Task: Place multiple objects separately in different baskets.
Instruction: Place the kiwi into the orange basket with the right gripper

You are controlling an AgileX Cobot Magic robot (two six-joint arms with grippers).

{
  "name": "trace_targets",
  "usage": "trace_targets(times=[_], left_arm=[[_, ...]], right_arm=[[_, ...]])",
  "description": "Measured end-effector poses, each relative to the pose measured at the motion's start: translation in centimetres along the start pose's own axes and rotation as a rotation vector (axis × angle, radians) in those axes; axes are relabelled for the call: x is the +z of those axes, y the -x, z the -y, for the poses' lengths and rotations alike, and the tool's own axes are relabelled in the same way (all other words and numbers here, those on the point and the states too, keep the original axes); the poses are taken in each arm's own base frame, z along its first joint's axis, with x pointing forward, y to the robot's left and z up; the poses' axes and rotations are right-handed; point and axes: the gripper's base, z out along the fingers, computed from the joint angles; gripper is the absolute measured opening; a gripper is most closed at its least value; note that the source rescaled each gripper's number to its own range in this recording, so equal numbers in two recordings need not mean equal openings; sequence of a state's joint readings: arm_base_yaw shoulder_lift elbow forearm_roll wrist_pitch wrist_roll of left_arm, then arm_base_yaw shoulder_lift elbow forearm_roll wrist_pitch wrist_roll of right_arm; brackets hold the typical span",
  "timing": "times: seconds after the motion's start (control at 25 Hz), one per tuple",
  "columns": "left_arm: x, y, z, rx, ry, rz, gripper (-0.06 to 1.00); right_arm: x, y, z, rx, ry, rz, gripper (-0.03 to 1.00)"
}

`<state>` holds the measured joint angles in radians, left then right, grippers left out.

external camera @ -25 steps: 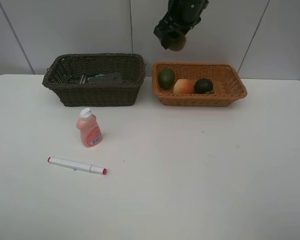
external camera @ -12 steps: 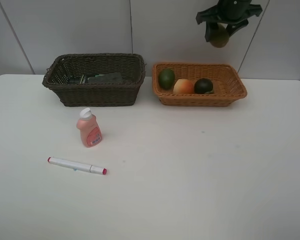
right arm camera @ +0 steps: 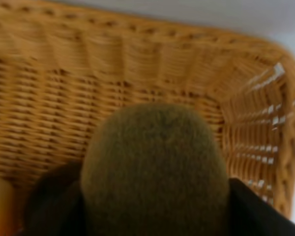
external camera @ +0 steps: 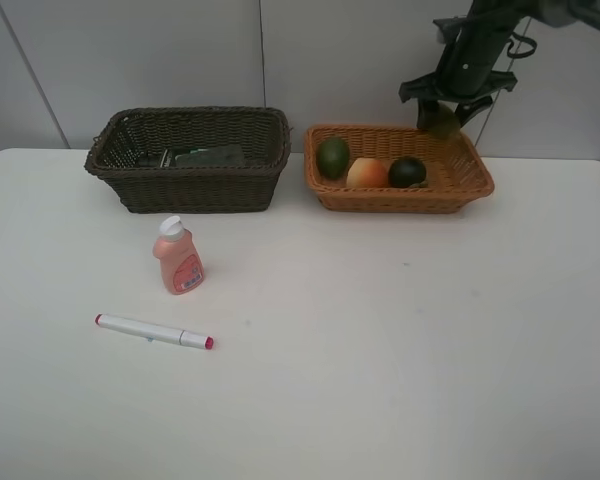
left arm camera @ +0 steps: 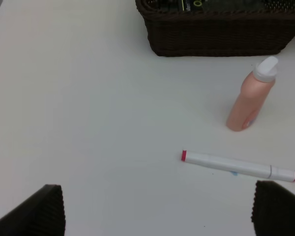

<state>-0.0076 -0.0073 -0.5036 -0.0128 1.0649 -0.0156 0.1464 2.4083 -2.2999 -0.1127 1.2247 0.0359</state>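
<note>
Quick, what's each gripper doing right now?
Left gripper: open, holding nothing.
Right gripper: closed on the brown kiwi, above the light basket.

Right gripper (external camera: pixel 442 108) over far right corner of tan basket (external camera: pixel 400 200), clamped on kiwi (external camera: pixel 443 123) (arm slanting down from above). Left gripper (left arm camera: pixel 160 211) jaws spread wide.

We note the fuzzy brown kiwi (external camera: pixel 442 121) over the tan basket (external camera: pixel 477 176), upper right; pink bottle (external camera: pixel 178 260) upright and marker (external camera: pixel 152 331) flat, at left.
</note>
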Motion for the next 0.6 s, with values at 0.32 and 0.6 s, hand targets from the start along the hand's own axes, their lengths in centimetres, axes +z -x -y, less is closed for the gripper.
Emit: trace_targets(times=[0.32,0.6], left_arm=[[0.0,0.0,0.0,0.0,0.0,0.0,1.0],[0.0,0.0,0.0,0.0,0.0,0.0,1.0]], right_arm=[[1.25,-0.24,-0.19,0.042,0.006,-0.026,0.37],[1.25,-0.24,-0.19,0.046,0.007,-0.026,0.37]])
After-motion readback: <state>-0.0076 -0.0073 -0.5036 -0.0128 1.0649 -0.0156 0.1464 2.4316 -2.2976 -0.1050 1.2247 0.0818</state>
